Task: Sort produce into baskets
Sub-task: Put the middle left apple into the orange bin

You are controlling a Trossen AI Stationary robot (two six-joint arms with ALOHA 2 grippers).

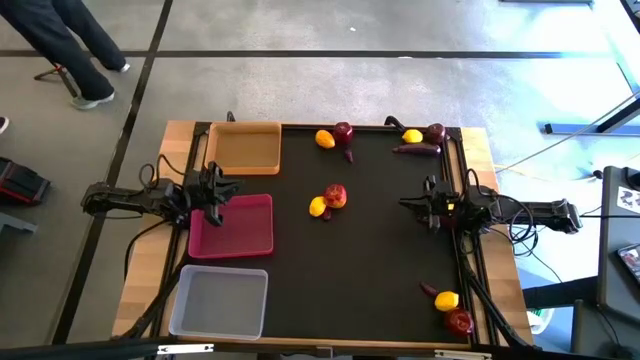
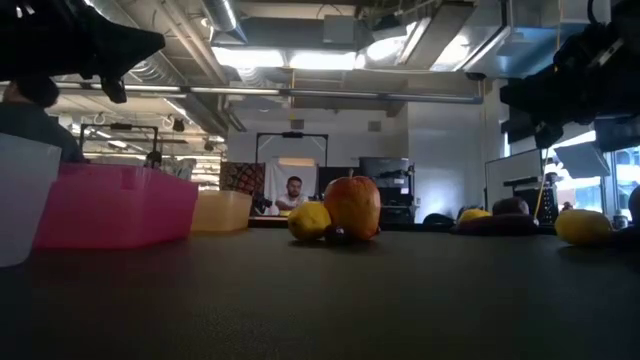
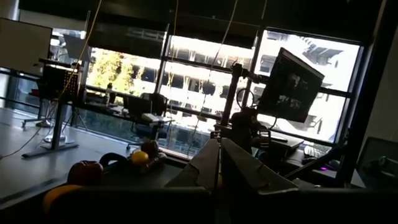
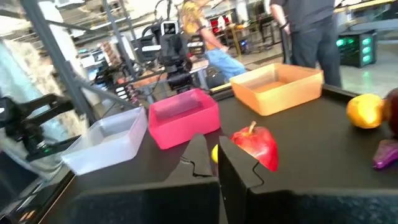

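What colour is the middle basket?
Magenta pink: the middle basket shows best in the high view.

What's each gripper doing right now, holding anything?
Left gripper: shut, empty, over the magenta-pink tray.
Right gripper: shut, empty, above the mat.

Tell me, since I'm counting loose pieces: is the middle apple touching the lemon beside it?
Touching. The high view shows the apple and lemon pressed together mid-table with no dark mat between them; the low view likewise shows no gap.
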